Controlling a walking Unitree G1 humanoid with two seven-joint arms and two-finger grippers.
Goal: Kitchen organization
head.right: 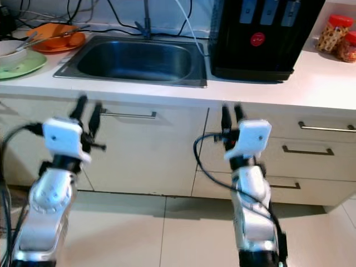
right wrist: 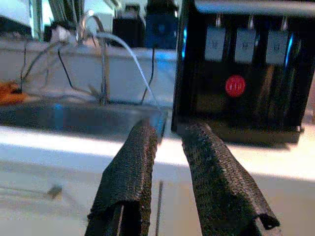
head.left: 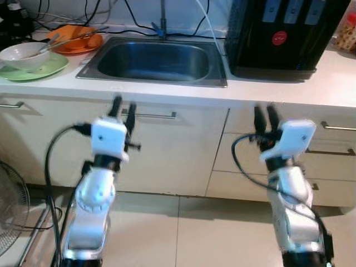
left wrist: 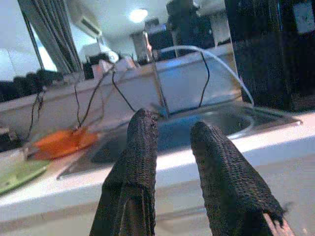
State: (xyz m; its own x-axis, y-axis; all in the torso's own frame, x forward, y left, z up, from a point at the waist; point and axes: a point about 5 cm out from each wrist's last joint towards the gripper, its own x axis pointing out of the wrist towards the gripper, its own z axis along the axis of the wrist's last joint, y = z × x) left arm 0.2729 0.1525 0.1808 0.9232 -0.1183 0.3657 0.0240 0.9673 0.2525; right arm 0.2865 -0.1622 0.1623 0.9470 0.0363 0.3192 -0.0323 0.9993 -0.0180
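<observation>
A white bowl (head.left: 23, 54) stands on a green plate (head.left: 43, 69) at the far left of the white counter (head.left: 167, 92). Behind it an orange plate (head.left: 83, 42) holds utensils. A steel sink (head.left: 156, 61) is set into the middle of the counter. Both arms are raised in front of the cabinets, with the grippers a little above the counter top. My left gripper (head.left: 123, 107) points forward and slightly up, toward the sink, open with nothing between its fingers. My right gripper (head.left: 266, 114) points forward and slightly up, in front of the counter near the black water dispenser (head.left: 278, 36), also open and holding nothing.
Red-lidded jars (head.right: 336, 34) stand on the counter at the far right. The cabinet door under the sink has a bar handle (head.left: 158, 115), and the drawers (head.right: 311, 150) on the right have handles too. A floor fan (head.left: 11, 206) stands low on the left. Cables hang behind the tap (head.left: 162, 22).
</observation>
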